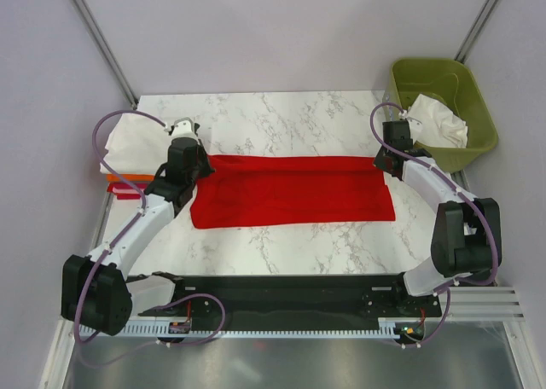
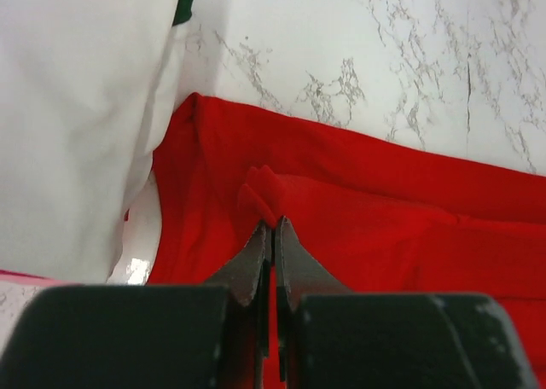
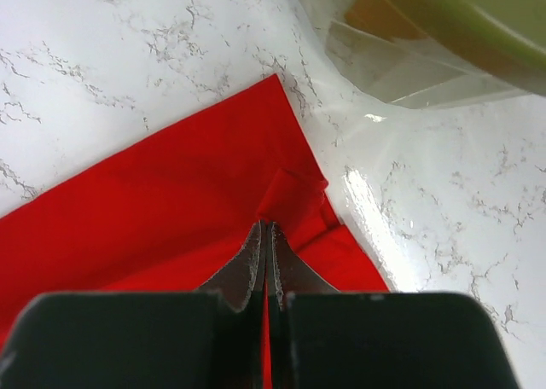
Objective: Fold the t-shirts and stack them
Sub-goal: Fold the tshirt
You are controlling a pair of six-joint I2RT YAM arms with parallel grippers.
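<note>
The red t-shirt [image 1: 290, 193] lies across the middle of the table [image 1: 281, 120] as one long band, its held long edge raised, running from 9 o'clock to 3 o'clock in the top view. I read it as still being folded lengthwise, with the crosswise fold not yet made.

My left gripper [image 2: 273, 229] sits at the band's 9 o'clock end. Its jaws are pressed together on a small tuck of red cloth that sticks up just past the tips. My right gripper [image 3: 266, 229] is at the 3 o'clock end, jaws likewise clamped on a pinch of the hem near the corner. Holding both ends at once keeps the band taut and square, so the long edge can be laid down straight.

The folded stack [image 1: 128, 142], white on top with orange and dark red edges under it, waits at 9 to 10 o'clock, touching the red cloth's end. The green bin [image 1: 482, 124] at 2 o'clock holds a crumpled white t-shirt [image 1: 439, 124].
</note>
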